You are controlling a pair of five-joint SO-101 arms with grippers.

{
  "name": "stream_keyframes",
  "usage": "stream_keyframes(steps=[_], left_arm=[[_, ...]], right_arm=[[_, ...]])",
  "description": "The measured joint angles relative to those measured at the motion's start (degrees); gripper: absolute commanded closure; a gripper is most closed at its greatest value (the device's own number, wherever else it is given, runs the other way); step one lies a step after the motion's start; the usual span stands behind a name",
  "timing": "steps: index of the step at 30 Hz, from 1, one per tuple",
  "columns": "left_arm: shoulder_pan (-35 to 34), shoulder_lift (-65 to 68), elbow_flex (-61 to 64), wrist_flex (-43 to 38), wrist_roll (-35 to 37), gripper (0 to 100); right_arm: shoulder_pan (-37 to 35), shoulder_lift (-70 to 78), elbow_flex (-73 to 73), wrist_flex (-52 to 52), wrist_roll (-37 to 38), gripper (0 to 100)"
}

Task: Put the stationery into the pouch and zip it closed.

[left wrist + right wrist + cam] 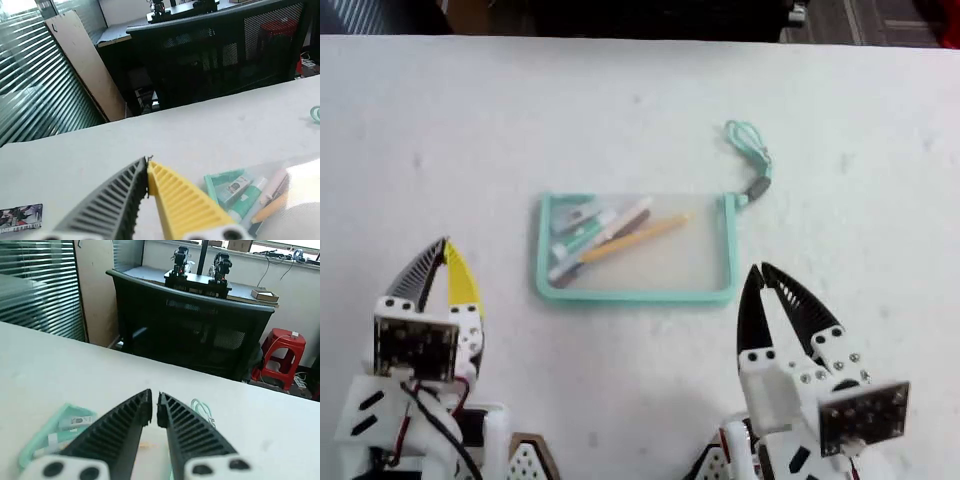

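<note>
A clear pouch with a mint-green border (635,293) lies flat at the table's centre. Inside it sit a yellow pencil (640,236), a white pen and a green-capped glue stick (582,232). Its mint cord and zip pull (752,160) trail off the far right corner. My left gripper (445,247), one grey and one yellow finger, rests shut on the table left of the pouch, holding nothing. My right gripper (758,270), black fingers, rests shut just off the pouch's near right corner. The left wrist view shows the pouch's stationery (247,192) beside my left gripper (148,161); the right wrist view shows my right gripper (154,395).
The white table (470,130) stretches wide beyond the pouch. A dark mesh chair (200,335) stands behind its far edge. A small printed card (20,218) lies on the table near my left gripper.
</note>
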Motion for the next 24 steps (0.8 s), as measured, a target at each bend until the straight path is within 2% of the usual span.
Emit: stream_keyframes(steps=[11, 15, 24], left_arm=[[0.0, 0.1, 22.0, -12.6, 0.5, 98], [0.0, 0.1, 28.3, -15.6, 0.5, 98], [0.0, 0.6, 37.4, -16.2, 0.5, 98]], right_arm=[[0.0, 0.0, 7.0, -1.4, 0.5, 98.1], [0.1, 0.0, 15.8, -8.5, 0.5, 98.1], [0.0, 0.5, 41.2, -30.2, 0.5, 98.1]])
